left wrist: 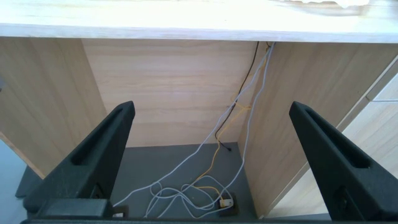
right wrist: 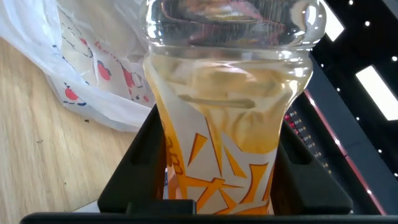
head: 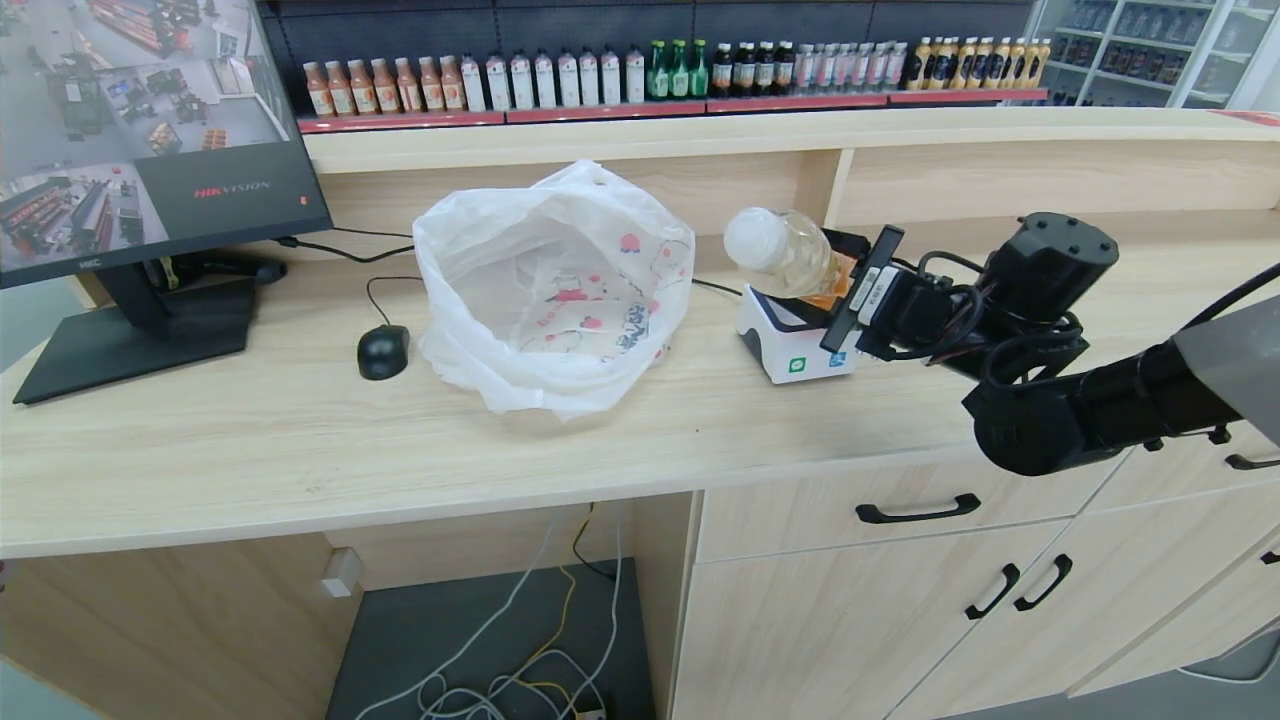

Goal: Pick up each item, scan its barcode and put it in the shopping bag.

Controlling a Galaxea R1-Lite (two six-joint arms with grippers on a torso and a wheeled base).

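Amber drink bottle, clamped sideways in the right gripper, hovers high over the white barcode scanner right of the open shopping bag, presumably presenting its label for reading, while the left gripper is held wide open above the countertop's height.

Glossy plastic bottle, wooden counter

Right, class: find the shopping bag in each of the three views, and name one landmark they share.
Head view: the shopping bag stands in the middle of the counter, between the mouse and the scanner.
Right wrist view: it lies on the counter behind the held bottle.
Left wrist view: a white crinkled sliver on the counter edge, probably the bag.
Shared landmark: the wooden counter.
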